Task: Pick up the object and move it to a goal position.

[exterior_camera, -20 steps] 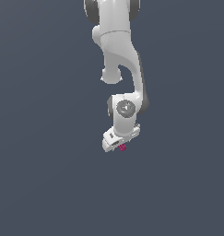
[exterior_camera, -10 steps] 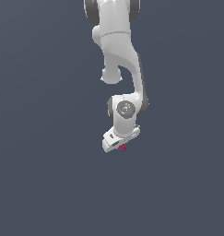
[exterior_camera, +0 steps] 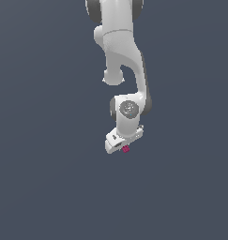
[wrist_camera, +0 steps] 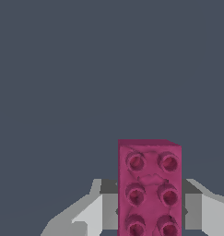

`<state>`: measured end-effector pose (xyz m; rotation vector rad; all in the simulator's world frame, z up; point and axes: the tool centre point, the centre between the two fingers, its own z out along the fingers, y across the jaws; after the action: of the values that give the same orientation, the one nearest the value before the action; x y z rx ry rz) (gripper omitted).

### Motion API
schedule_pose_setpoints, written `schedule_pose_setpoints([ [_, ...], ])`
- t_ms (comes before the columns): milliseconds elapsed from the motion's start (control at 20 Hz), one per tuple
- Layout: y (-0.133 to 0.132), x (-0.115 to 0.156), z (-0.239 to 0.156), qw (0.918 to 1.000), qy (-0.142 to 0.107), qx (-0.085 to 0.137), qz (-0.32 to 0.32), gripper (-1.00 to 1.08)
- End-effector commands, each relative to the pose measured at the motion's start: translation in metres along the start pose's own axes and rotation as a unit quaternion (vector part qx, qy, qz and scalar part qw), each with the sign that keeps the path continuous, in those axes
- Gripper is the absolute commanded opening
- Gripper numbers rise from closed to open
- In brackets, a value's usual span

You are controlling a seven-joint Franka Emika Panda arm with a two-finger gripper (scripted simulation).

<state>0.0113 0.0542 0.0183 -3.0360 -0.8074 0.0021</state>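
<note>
Between the two grey fingers (wrist_camera: 92, 214) of the gripper (wrist_camera: 150, 212) sits the magenta-red block (wrist_camera: 149, 189), its studded face turned toward the wrist camera and its long axis running up and down that camera's picture, crosswise to the fingers' reach. A finger flanks each long side, and each appears to press against the block, so I judge the gripper clenched on it, gripping across the narrow width rather than the length.

From the exterior view, the white arm (exterior_camera: 121, 56) hangs down over the plain dark ground, and only a speck of the block (exterior_camera: 126, 149) shows beneath the gripper head (exterior_camera: 123, 139), toward the exterior view's right of that head. Whether the block is clear of the ground or touching it cannot be told, since the flat background gives no shadow or edge to judge by.

No goal marker shows in either view, so the direction of the carry cannot be read; the grasp looks made and the transport is what remains
</note>
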Motion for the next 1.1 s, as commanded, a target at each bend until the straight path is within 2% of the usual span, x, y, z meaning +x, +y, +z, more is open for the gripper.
schedule_pose_setpoints([
  [0, -0.005, 0.000, -0.007, 1.0000, 0.001, 0.000, 0.000, -1.00],
  [450, -0.038, -0.006, -0.056, 1.0000, 0.000, -0.001, -0.001, -1.00],
  [1050, -0.113, -0.019, -0.168, 1.0000, 0.000, -0.002, -0.001, -1.00],
])
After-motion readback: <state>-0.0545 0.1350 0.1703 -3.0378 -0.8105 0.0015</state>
